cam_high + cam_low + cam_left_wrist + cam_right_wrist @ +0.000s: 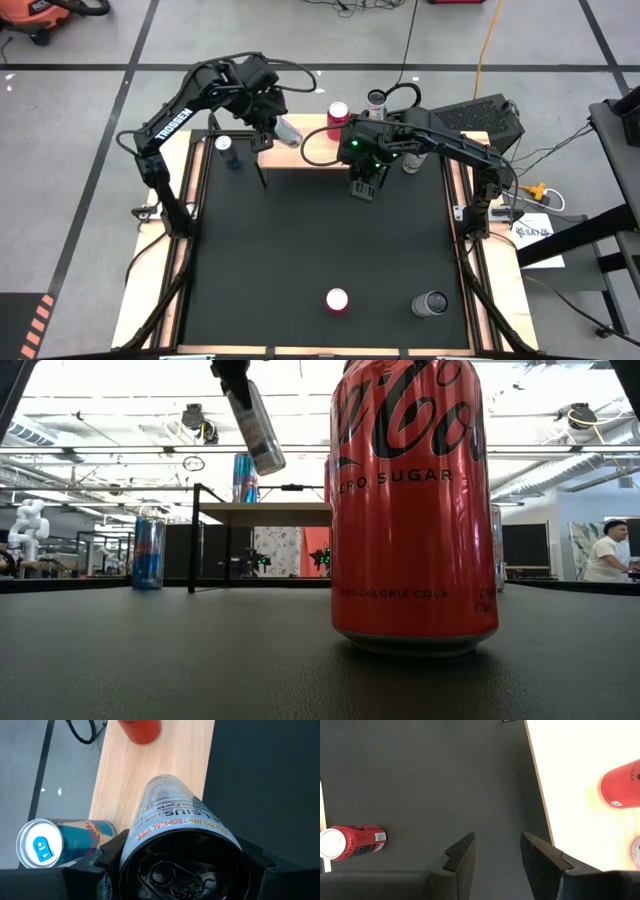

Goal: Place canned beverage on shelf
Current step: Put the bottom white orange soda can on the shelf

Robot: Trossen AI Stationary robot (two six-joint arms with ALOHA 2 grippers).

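High view: left pincer (272,128) holds a tilted silver can (288,133) above the shelf (318,148).

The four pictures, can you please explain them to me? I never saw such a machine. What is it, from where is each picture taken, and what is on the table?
This is a robot with two dark arms at a black table. One camera looks straight down, one sits at table height, and one rides on each wrist.

The left gripper holds a slim silver can, tilted, above the shelf, a small light-wood board on thin black legs. A red can already stands on it. The right gripper hangs open and empty over the table beside the shelf.

A blue can stands by the shelf's left end. Near the front edge stand a red cola can and a grey can.
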